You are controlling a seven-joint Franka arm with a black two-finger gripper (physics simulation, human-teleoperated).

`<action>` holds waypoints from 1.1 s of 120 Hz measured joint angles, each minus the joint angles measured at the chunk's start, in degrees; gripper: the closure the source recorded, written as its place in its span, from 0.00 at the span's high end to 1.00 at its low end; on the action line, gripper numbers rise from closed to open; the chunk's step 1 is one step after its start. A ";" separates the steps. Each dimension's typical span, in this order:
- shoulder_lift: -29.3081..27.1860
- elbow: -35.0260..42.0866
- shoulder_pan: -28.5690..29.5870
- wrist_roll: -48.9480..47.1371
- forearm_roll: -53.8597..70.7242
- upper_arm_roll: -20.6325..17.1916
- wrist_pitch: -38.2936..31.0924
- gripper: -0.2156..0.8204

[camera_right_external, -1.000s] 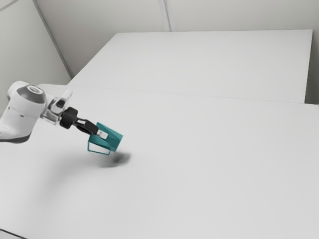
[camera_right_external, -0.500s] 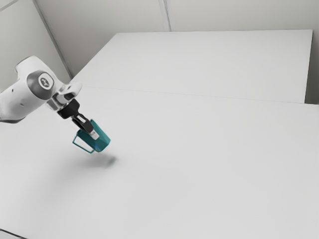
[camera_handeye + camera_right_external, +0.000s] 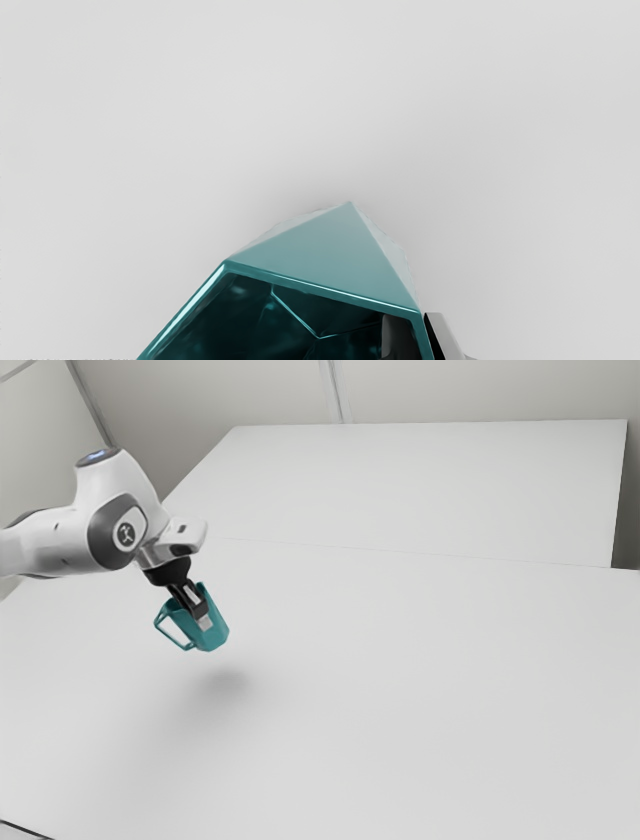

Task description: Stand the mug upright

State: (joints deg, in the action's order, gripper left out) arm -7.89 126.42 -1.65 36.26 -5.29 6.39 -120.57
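Above the white table [image 3: 420, 690], nearer its slanting edge on the exterior view's left than its edge on the right, a teal, glossy, straight-faceted mug [image 3: 217, 630] hangs in the air. It is held by the black two-finger gripper [image 3: 204, 622] of a white arm [image 3: 122, 482] with grey joint covers, which comes in from the exterior view's left. The gripper is clenched on the mug's wall: in the wrist view one finger [image 3: 396, 337] reaches down inside the cup and the other finger [image 3: 442, 332] stands against the outside, with the wall pinched between them.

The mug is tilted, though its mouth faces more up than sideways. In the exterior view its open end leans toward the upper left, near the hand, and its base points down and toward the right. The angular teal handle [image 3: 171, 637] juts out on the exterior view's left side of the body. A soft grey shadow [image 3: 225, 683] lies on the table below, apart from the base. Looking into the cup from the wrist, the angular rim [image 3: 320, 290] frames a dark, shiny interior [image 3: 240, 320], and pale reflections wash over the outer facets.
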 joint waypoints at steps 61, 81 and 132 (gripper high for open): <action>0.46 5.92 -2.16 -15.12 8.95 -1.56 -9.86 0.04; 1.10 7.02 -2.11 -18.78 9.44 -1.78 -11.52 0.04; 4.44 7.67 -2.78 -24.88 9.63 -2.44 -12.73 0.04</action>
State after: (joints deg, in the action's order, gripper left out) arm -3.45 134.10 -4.43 11.38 4.35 3.95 -133.30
